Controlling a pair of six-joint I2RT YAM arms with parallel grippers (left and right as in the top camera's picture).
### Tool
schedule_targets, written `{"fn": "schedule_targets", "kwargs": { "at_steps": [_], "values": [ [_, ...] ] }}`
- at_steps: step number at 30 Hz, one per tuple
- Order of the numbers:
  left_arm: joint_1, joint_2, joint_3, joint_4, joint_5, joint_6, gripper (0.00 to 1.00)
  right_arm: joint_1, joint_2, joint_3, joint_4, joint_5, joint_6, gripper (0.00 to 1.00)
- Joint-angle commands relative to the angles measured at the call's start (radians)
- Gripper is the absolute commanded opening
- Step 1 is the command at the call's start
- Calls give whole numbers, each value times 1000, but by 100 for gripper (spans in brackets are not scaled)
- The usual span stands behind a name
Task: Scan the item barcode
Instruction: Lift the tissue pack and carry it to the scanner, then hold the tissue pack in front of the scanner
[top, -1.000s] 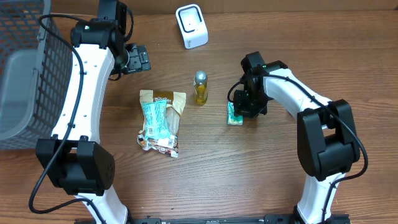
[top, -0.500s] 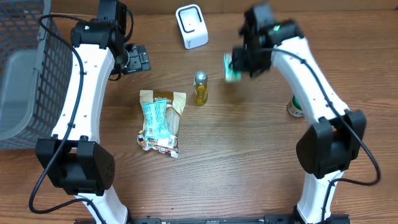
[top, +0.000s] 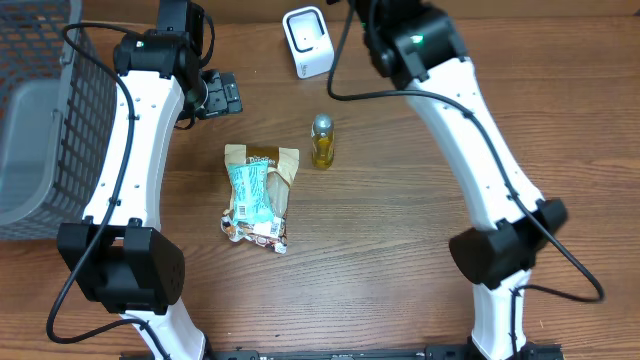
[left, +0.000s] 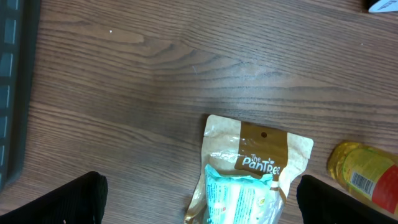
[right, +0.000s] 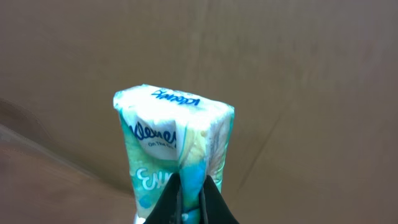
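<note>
Pinching a teal-and-white soft plastic tissue pack (right: 174, 146) at its lower fold, right pincer (right: 189, 196) clamped; pack upright above fingertips. Left pincer (top: 221, 95) apart.

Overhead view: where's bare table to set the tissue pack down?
Widest bare wood: right of the bottle, out to the right arm, and the near strip of table below the snack bags. Also free right of that arm. Crowded: scanner, bottle and bags beside the left arm; basket fills the left edge.
</note>
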Motion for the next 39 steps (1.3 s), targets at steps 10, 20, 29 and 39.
{"fn": "schedule_targets", "kwargs": {
  "at_steps": [10,20,29,39],
  "values": [
    [-2,-2,15,2,-8,4,100,13,385,0,337,89,-780,4],
    [-2,-2,15,2,-8,4,100,13,511,0,394,32,-868,4],
    [-2,-2,15,2,-8,4,100,11,544,-1,379,40,-868,4],
    [-2,-2,15,2,-8,4,100,-2,544,-1,310,40,-868,4]
  ]
}}
